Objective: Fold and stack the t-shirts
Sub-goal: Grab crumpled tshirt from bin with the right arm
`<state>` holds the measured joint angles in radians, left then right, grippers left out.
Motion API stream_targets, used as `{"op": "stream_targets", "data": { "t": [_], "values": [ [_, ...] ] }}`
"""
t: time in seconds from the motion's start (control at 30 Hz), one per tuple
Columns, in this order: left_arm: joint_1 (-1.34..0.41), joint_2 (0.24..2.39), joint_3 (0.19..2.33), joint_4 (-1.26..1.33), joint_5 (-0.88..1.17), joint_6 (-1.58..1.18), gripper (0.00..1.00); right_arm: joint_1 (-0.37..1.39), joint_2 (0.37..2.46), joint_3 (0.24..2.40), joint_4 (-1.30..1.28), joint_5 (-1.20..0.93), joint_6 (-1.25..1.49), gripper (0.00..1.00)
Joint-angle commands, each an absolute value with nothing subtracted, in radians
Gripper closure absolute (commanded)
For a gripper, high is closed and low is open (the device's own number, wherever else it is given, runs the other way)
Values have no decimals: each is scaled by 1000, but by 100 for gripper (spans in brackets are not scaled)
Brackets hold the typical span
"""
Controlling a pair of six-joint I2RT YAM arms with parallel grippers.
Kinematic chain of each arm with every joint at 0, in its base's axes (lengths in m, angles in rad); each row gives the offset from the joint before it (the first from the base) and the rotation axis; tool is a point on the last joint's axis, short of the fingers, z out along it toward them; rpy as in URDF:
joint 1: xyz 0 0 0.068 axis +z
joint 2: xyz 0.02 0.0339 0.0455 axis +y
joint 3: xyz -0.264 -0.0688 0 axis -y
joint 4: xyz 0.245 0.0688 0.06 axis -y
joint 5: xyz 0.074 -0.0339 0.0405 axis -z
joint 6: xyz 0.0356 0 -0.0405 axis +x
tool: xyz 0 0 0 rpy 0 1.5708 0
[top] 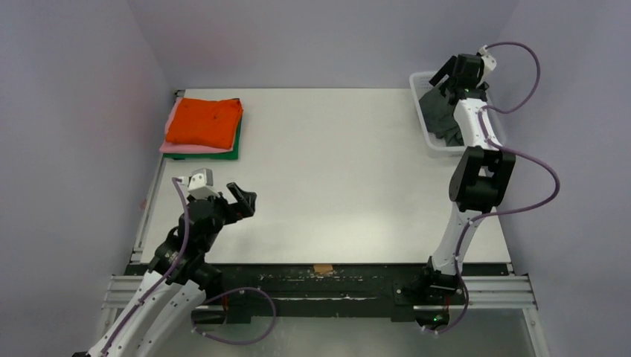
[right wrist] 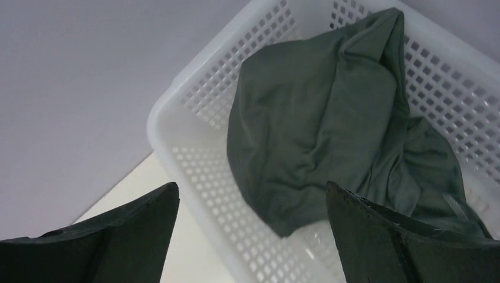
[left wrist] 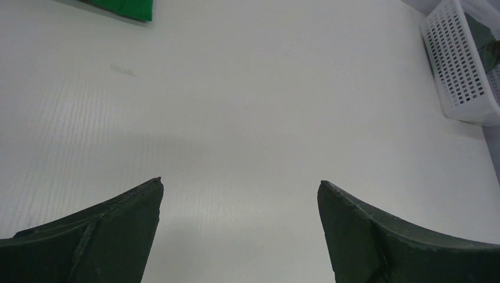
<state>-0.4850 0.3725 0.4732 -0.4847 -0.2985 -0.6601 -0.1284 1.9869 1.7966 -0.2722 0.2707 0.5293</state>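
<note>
A crumpled dark grey t-shirt (right wrist: pixel 318 124) lies in the white mesh basket (right wrist: pixel 194 159) at the table's far right; it also shows in the top view (top: pixel 439 117). My right gripper (right wrist: pixel 252 194) is open and empty above the basket's far part, over the shirt; in the top view it (top: pixel 449 80) hovers over the basket (top: pixel 425 134). A folded stack sits at the far left: orange t-shirt (top: pixel 205 120) on top, pink (top: pixel 173 146) beneath, green (top: pixel 234 149) at the bottom. My left gripper (top: pixel 242 199) is open and empty over bare table (left wrist: pixel 240 186).
The basket (left wrist: pixel 457 65) shows at the left wrist view's upper right, a green shirt corner (left wrist: pixel 127 8) at its top left. Grey walls close the table's back and sides. A small tan tape piece (top: pixel 323 268) marks the near edge.
</note>
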Motion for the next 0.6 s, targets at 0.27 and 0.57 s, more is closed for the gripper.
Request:
{"op": "stream_targets", "data": {
  "t": [0.27,0.57],
  "values": [
    [-485,468,435,-284,-334,-623,0,-267,2509,2263,-182,132,701,14],
    [-485,483,424,-266,-359,-634,0,-269,2637,2256,-11,67,910,42]
  ]
}}
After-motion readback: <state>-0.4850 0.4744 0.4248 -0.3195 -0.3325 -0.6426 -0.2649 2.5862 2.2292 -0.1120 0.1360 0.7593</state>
